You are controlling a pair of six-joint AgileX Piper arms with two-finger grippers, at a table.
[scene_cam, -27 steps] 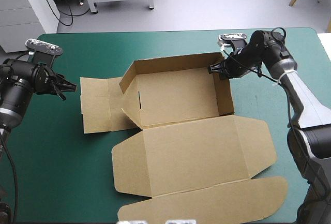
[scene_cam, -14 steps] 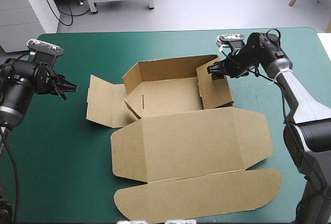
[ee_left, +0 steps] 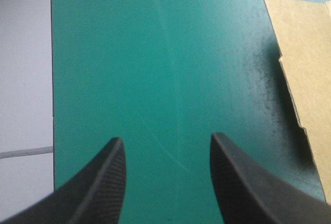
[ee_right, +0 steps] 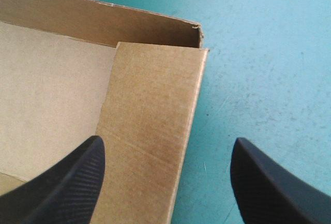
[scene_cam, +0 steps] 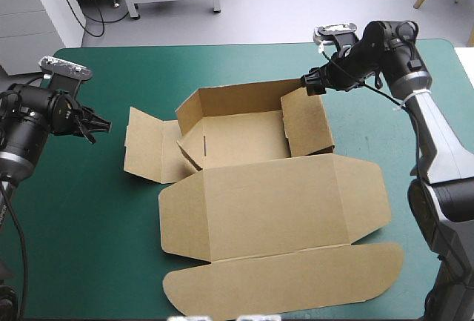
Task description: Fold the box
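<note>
On teal-green cover (scene_cam: 74,210) | one box (scene_cam: 237,128), walls part-raised | left hand (ee_left: 168,146) apart | right hand (ee_right: 165,146) apart, at its far-right corner

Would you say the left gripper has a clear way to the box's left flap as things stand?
Probably yes: the left gripper is open, the box's left flap lies ahead of it, and only bare teal-green cover shows between them.

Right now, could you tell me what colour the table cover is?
The cover is teal-green, clearest in the high view.
</note>
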